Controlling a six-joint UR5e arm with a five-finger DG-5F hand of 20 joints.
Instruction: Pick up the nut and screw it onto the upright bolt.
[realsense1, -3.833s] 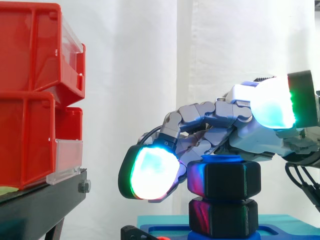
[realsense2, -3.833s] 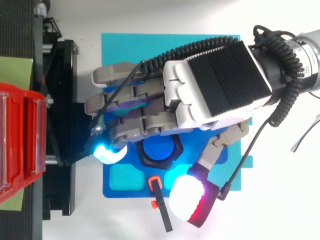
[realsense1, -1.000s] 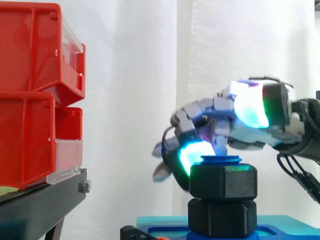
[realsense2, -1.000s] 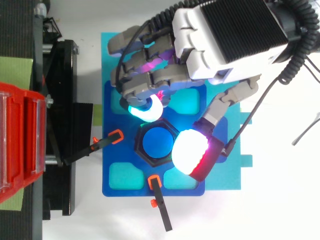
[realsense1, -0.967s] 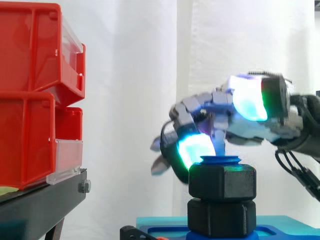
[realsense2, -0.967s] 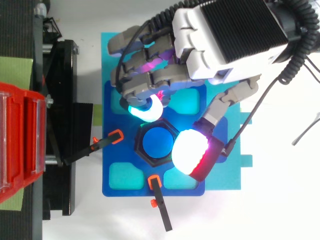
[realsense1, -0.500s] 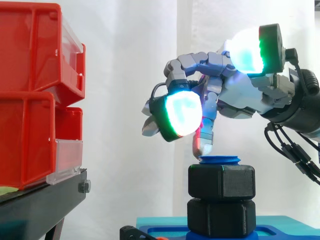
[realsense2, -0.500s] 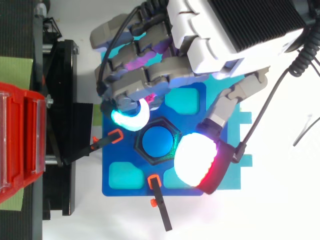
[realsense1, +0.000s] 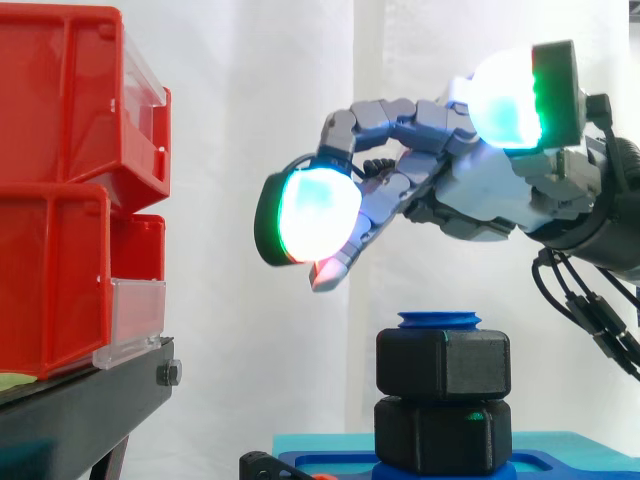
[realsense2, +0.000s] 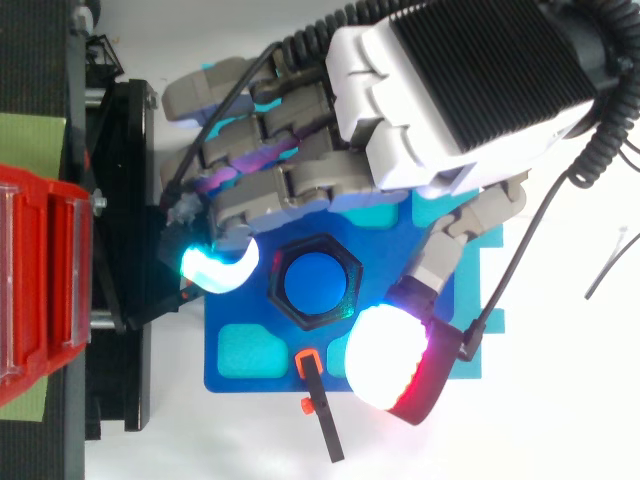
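No text, number, label or sign can be read. The bins (realsense1: 60, 280), nut (realsense1: 443, 365), plate (realsense2: 250, 382) and hand (realsense2: 450, 90) carry no legible marking.

The black hexagonal nut (realsense1: 443, 365) sits level on the upright blue bolt (realsense1: 438, 320), whose tip pokes just above it, below the hand (realsense1: 480, 200), apart from it.
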